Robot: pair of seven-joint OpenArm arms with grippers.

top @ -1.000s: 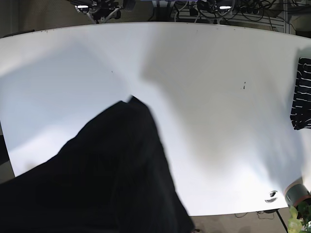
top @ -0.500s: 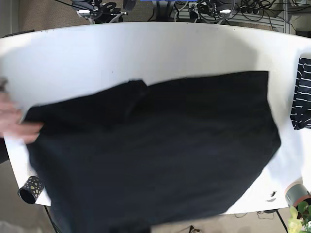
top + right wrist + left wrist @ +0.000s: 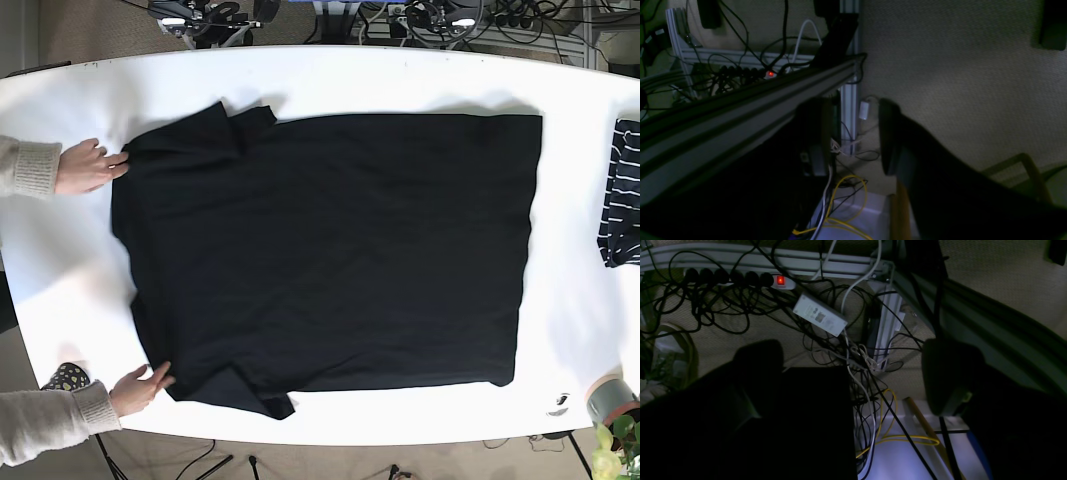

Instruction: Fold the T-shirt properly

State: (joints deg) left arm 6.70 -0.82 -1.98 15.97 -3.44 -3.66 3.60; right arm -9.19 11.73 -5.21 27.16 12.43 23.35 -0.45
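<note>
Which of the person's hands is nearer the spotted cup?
The right hand, just right of the spotted cup, at the T-shirt's lower corner. The left hand lies well away, by the upper sleeve.

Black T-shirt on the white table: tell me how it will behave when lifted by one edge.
The black T-shirt will likely drape limply: it lies flat with a curled hem. It probably slides easily on the smooth white table.

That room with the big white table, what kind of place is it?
Probably a robotics lab or test workspace. A black T-shirt lies spread on a white table, a person's hands smooth it, and a power strip sits among tangled cables on the carpet.
</note>
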